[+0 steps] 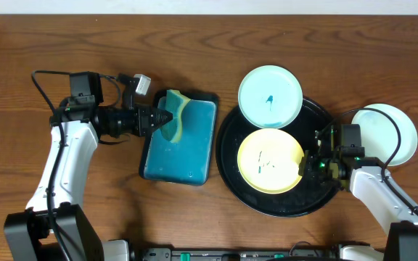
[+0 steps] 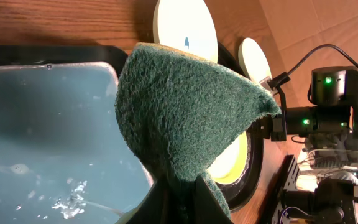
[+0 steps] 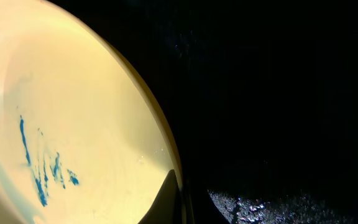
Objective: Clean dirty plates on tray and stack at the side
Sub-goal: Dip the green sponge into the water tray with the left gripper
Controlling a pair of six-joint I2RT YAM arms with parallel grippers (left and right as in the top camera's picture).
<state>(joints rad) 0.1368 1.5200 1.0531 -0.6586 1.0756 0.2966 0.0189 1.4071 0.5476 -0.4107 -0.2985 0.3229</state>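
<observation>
Over the teal rectangular tray point(image 1: 194, 148), which holds shallow water, the left gripper point(image 1: 160, 120) is clenched on a folded sponge point(image 1: 174, 114), its green scouring face outward. Across the table the right gripper point(image 1: 310, 164) sits at the right rim of the yellow plate point(image 1: 267, 159). Its jaws are pressed together on that rim, as far as the wrist view shows, steadying the plate where it lies inside the black tray point(image 1: 227, 148). Blue-teal scribbles point(image 3: 42, 168) mark the plate's face, so the step in hand looks like scrubbing this plate, with the sponge not yet on it. One mint plate point(image 1: 270, 96) with a small mark lies over the black tray's far rim. A second mint plate point(image 1: 401, 134), seemingly clean, rests on the table just beside the tray. The next move calls for carrying the sponge across to the yellow plate and rubbing over the scribbles while the right hold keeps the plate from sliding. Pressing hard near the free edge could tip it.
</observation>
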